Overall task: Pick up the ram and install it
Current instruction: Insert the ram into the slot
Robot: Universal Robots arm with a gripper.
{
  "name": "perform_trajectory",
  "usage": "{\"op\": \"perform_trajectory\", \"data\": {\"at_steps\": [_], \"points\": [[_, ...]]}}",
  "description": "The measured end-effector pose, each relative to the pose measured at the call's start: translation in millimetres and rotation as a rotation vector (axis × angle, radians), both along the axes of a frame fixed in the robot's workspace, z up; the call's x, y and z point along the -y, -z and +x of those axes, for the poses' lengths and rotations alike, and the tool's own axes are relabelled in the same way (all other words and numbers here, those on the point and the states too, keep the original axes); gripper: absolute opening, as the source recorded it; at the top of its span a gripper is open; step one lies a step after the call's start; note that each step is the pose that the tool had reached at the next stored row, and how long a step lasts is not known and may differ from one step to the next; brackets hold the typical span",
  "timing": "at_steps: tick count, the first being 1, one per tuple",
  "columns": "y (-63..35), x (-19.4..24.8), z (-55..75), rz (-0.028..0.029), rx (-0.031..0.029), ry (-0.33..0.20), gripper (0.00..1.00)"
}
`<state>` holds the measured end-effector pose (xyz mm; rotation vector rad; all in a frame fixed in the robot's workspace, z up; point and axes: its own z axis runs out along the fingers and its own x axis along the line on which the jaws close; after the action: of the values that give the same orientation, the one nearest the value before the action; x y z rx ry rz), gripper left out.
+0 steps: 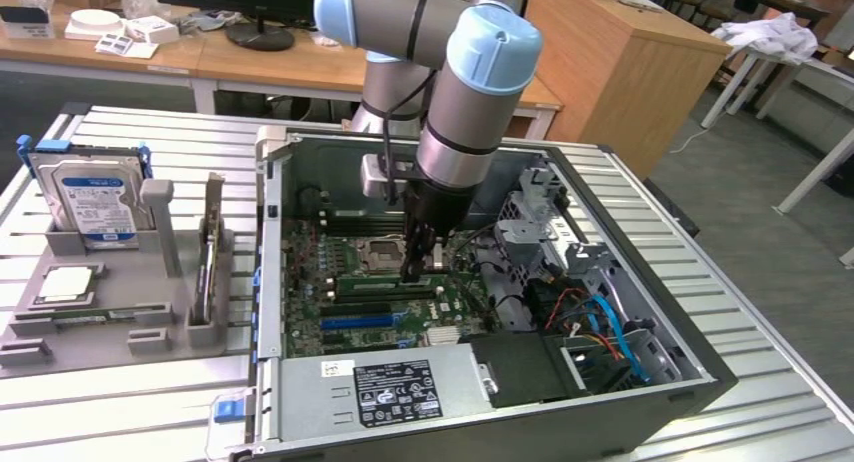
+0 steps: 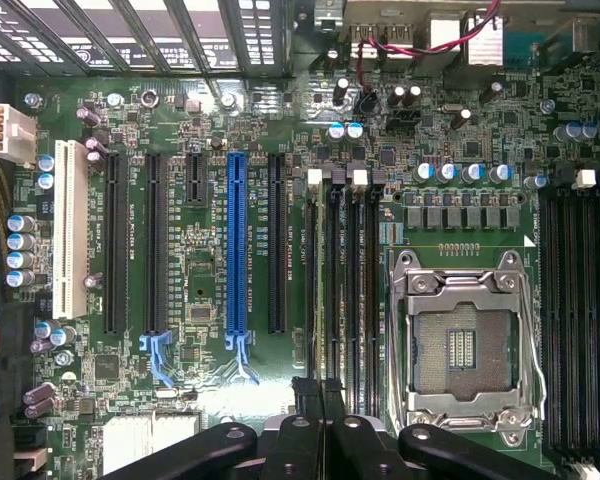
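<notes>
The arm [image 1: 467, 92] is reaching down into the open computer case [image 1: 627, 407]. Its gripper [image 1: 424, 267] is hanging low over the motherboard [image 1: 314, 277], just beside the processor socket [image 1: 387, 250].

In the wrist view the gripper [image 2: 322, 400] is showing its two dark fingers [image 2: 308, 400] clenched together with no gap between them. The tips are sitting at one end of the bank of black memory slots [image 2: 356, 290] running alongside the processor socket [image 2: 465, 345].

The ram [image 2: 332, 290] appears to be standing edge-on in that bank, on the side away from the socket (from above it is showing as little more than a thin line). Its near end is lying right at the fingertips; whether they are pressing on it cannot be told.

A blue expansion slot [image 2: 237, 250] is lying farther from the socket, beyond the bank. Outside the case, well apart from the socket, a hard drive [image 1: 96, 197] is standing upright in a grey holder [image 1: 160, 217].
</notes>
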<state>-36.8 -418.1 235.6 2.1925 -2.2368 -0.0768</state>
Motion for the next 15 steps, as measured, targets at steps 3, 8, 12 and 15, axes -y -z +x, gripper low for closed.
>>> {"op": "perform_trajectory", "data": {"at_steps": [3, 8, 12, 15], "points": [[0.0, 0.0, 0.0, -0.0001, 0.0000, 0.000, 0.11], [0.6, 0.0, 0.0, -0.0001, 0.0000, 0.000, 0.11], [1.3, 0.0, 0.0, 0.0003, 0.0001, 0.000, 0.11], [1.3, 0.0, 0.0, 0.0000, 0.0000, 0.000, 0.11]]}}
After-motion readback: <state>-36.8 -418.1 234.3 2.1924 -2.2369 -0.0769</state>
